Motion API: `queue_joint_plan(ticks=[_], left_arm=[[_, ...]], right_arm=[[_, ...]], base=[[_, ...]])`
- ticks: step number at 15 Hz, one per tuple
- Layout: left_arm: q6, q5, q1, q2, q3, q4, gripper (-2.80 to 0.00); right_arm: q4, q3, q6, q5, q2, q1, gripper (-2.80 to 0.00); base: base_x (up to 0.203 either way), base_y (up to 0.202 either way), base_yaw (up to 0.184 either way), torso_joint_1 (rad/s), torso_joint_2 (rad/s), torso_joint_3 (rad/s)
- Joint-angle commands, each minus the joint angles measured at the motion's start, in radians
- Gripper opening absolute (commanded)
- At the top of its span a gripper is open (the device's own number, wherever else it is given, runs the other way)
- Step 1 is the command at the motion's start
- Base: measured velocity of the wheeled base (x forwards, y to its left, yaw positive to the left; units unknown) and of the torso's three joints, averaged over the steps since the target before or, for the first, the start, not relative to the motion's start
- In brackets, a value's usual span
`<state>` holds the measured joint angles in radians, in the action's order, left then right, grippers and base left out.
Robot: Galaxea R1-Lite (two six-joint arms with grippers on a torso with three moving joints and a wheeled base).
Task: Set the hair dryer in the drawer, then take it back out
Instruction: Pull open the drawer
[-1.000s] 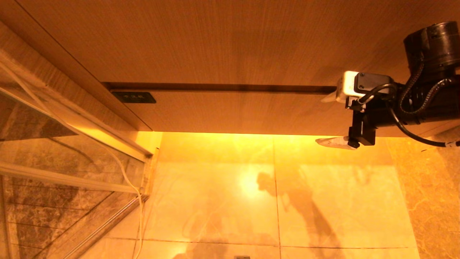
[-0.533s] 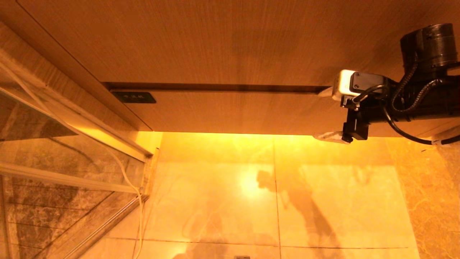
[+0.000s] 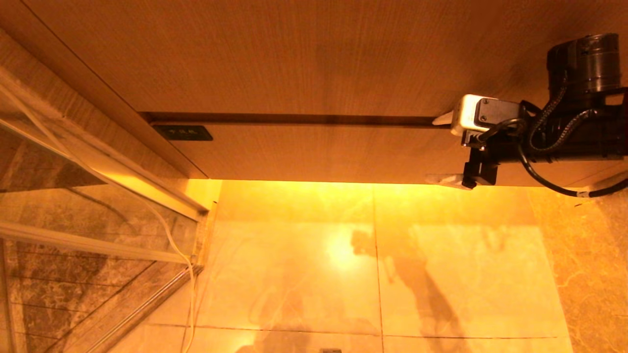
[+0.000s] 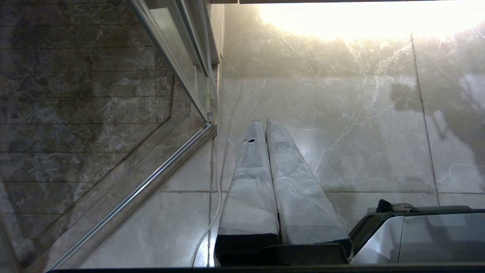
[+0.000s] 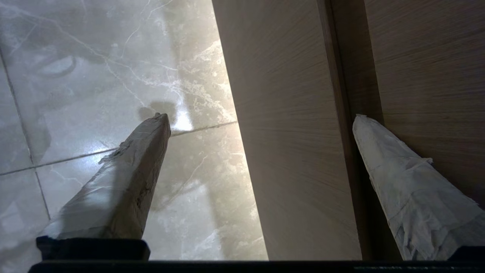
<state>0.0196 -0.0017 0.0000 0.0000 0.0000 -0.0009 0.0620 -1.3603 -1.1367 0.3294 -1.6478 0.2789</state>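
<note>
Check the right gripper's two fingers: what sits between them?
The drawer front spans the gap in the open right gripper. In the right wrist view, one finger lies over the floor tiles, the other at the dark seam above the front.

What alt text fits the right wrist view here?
The open right gripper straddles the closed drawer front, one finger below its lower edge over the marble floor, the other at the dark gap along its top edge.

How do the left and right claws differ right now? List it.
The left claw is shut, fingers pressed together; the right claw is wide open. The left claw hangs over the floor tiles; the right claw straddles the front of the drawer. Both have pale wrapped fingers and hold nothing.
</note>
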Motion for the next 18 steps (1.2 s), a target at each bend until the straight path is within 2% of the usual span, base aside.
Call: queue_joint_plan(ticks=[1, 8, 9, 12, 18], left_arm=[[0.000, 0.000, 0.000, 0.000, 0.002, -0.001, -2.80], [0.000, 0.000, 0.000, 0.000, 0.002, -0.001, -2.80], [0.000, 0.000, 0.000, 0.000, 0.002, -0.001, -2.80], [0.000, 0.000, 0.000, 0.000, 0.002, -0.001, -2.80], [0.000, 0.000, 0.000, 0.000, 0.002, -0.001, -2.80]], right_arm=[[-0.016, 0.000, -0.008, 0.000, -0.016, 0.000, 0.00], [-0.056, 0.015, -0.049, -0.005, -0.036, -0.017, 0.00], [-0.056, 0.019, -0.077, -0.004, -0.039, -0.019, 0.00], [-0.083, 0.020, -0.091, -0.003, -0.058, -0.020, 0.00], [-0.128, 0.024, -0.170, -0.001, -0.064, -0.018, 0.00]], base=[[0.000, 0.000, 0.000, 0.000, 0.00, 0.000], [0.000, 0.000, 0.000, 0.000, 0.00, 0.000], [0.000, 0.000, 0.000, 0.000, 0.00, 0.000], [0.000, 0.000, 0.000, 0.000, 0.00, 0.000], [0.000, 0.000, 0.000, 0.000, 0.00, 0.000]])
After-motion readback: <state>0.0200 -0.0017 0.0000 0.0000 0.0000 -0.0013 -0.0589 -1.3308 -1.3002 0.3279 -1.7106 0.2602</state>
